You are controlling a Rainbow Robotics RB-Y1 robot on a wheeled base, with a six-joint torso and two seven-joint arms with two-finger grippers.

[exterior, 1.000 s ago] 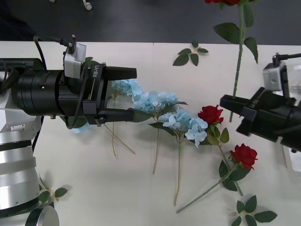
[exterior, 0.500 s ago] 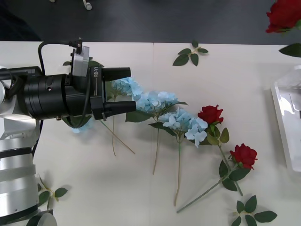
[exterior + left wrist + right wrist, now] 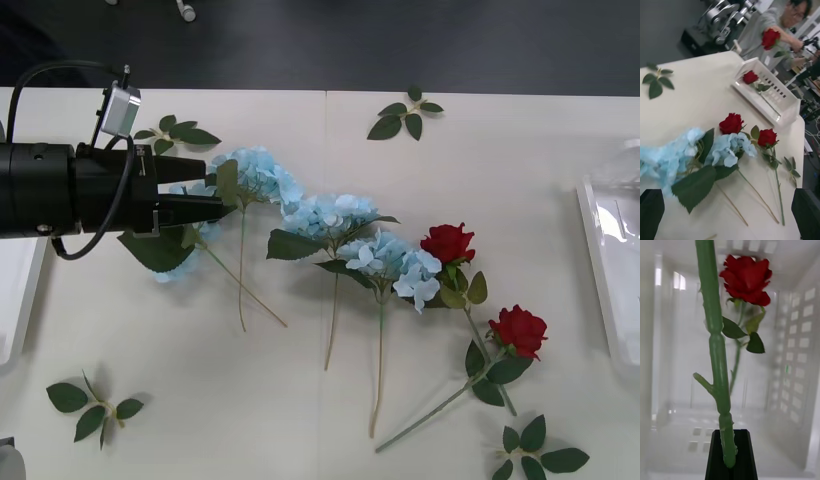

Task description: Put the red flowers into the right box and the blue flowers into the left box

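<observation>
Red flowers: rose point(image 3: 747, 279) clamped in right jaws, now over right box point(image 3: 797, 352); left jaws apart, retreated

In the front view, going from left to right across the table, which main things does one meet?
left box → left hand → four blue flowers in a row → upper red flower → lower red flower → right box

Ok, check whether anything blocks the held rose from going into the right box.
Nothing visible does. The right gripper holds the held rose by its stem directly over the right box. Another rose already lies inside, with bare floor beside it.
</observation>
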